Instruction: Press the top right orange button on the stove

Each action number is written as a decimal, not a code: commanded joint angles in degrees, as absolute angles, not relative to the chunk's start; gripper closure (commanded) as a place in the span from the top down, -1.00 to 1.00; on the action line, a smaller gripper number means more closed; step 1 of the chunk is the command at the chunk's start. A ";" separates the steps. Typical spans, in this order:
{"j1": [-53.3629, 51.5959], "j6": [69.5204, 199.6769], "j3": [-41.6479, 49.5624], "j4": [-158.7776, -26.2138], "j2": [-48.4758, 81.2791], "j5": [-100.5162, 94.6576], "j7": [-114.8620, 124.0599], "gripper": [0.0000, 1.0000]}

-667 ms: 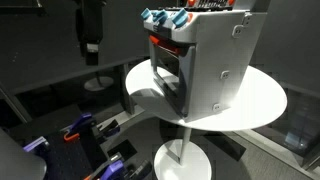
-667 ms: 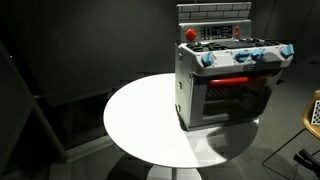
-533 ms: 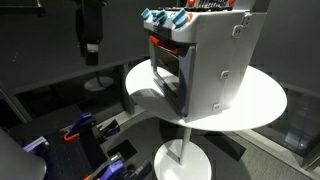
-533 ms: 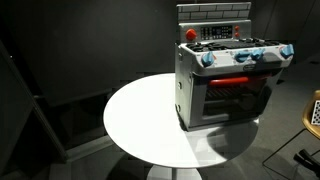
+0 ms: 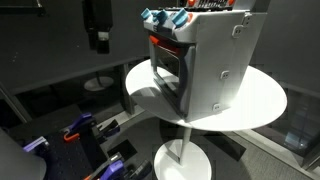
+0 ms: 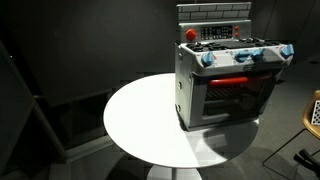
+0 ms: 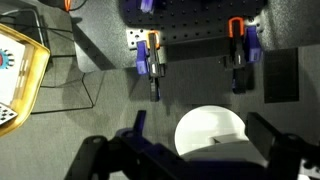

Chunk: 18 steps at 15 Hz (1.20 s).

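Progress: nothing pressed yet; the whole approach is left, I judge.
Item: stove (image 6: 225, 80), upright on the white round table (image 6: 140, 120), near its rim; its top buttons are too small to single out.
Item: my gripper (image 5: 101, 42), hanging high, well apart from the stove, pointing down; the wrist view shows its jaws spread, empty.

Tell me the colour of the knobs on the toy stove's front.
Blue knobs on the light grey boxy toy stove, clearest in an exterior view.
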<state>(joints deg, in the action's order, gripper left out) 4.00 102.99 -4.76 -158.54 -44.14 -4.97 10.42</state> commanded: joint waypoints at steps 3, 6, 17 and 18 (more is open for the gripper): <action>4.72 110.64 -4.34 -151.75 -42.20 -5.78 12.37 1.00; 5.41 116.19 -3.94 -148.00 -40.31 -5.41 12.62 1.00; 12.38 141.64 -4.50 -137.84 -27.31 -10.51 16.86 1.00; 13.14 142.97 -4.71 -136.97 -25.99 -11.45 17.90 1.00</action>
